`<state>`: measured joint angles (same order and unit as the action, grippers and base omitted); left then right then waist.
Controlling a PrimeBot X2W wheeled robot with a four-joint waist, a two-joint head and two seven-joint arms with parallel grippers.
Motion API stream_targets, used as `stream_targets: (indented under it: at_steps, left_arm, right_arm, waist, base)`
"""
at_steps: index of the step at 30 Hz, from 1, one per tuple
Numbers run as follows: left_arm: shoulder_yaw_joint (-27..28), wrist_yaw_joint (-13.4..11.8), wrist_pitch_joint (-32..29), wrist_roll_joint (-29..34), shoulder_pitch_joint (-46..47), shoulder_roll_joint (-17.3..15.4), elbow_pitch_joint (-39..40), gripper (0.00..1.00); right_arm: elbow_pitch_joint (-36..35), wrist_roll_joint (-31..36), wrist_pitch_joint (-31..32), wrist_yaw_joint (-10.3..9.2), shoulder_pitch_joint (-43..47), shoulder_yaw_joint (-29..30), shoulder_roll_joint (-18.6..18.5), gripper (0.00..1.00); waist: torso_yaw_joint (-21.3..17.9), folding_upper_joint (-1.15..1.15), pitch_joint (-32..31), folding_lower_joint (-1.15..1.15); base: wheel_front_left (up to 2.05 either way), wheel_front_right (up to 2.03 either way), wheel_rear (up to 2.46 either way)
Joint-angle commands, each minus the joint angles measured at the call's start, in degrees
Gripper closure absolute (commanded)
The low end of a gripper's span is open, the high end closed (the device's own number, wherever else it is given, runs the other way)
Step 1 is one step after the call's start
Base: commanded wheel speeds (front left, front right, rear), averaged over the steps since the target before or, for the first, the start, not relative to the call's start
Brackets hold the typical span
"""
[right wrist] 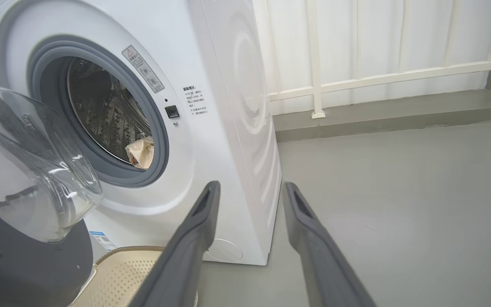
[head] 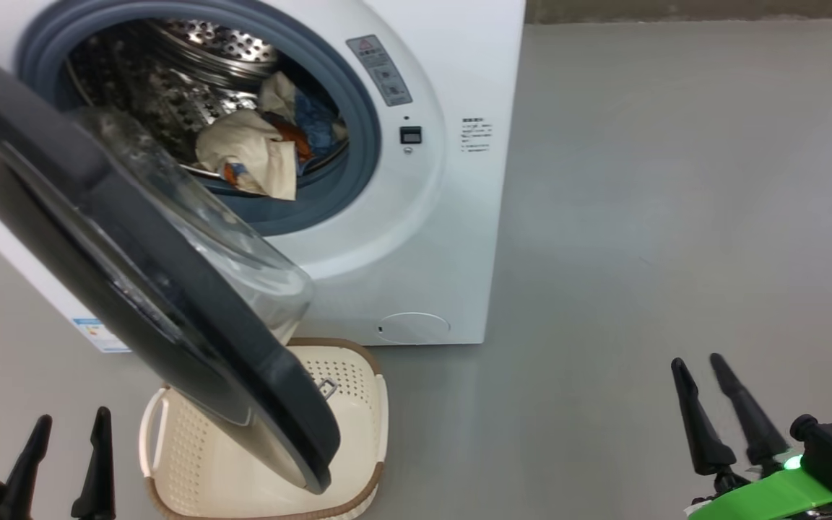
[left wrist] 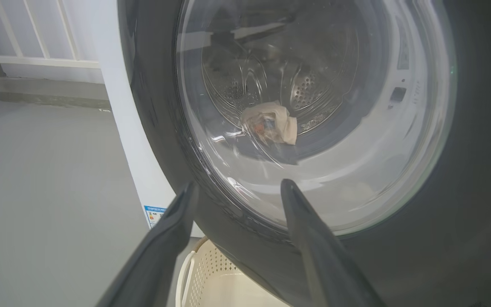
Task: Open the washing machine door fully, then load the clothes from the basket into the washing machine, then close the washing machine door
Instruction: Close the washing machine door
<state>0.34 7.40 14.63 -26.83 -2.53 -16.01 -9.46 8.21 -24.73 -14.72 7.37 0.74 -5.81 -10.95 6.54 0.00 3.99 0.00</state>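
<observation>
Grey floor holds basket and washing machine, clothes in its drum; left tool and right tool gape.

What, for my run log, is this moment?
clothes in washer | door open over basket | left gripper open | right gripper open

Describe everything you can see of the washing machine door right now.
The washing machine door is a large round disc. A wide glossy black ring, plastic by its look, surrounds a bulging clear glass bowl. It stands open toward the robot's left, at a slant, leaving the drum uncovered. Its lower edge hangs over the cream basket; whether they touch cannot be told. The open left pincer points at its outer face without touching it.
</observation>
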Motion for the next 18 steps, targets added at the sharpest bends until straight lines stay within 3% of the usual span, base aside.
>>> stream_targets:
  at_steps: [1,18]
  left_arm:
    - [2.19,0.09,0.37,0.31,0.53,-1.14,1.24,0.0]
    - [3.2,0.09,0.37,1.06,-3.39,1.02,1.8,0.0]
  right_arm:
    - [-1.56,0.53,-0.28,0.12,-1.0,-1.43,-0.72,1.0]
    - [-9.32,1.12,-0.28,0.12,-8.98,-12.36,0.15,1.0]
  waist:
    - [0.97,0.0,-0.42,0.0]
    - [9.99,0.0,-4.13,0.0]
  base:
    - [0.0,0.0,0.0]
    - [0.0,0.0,0.0]
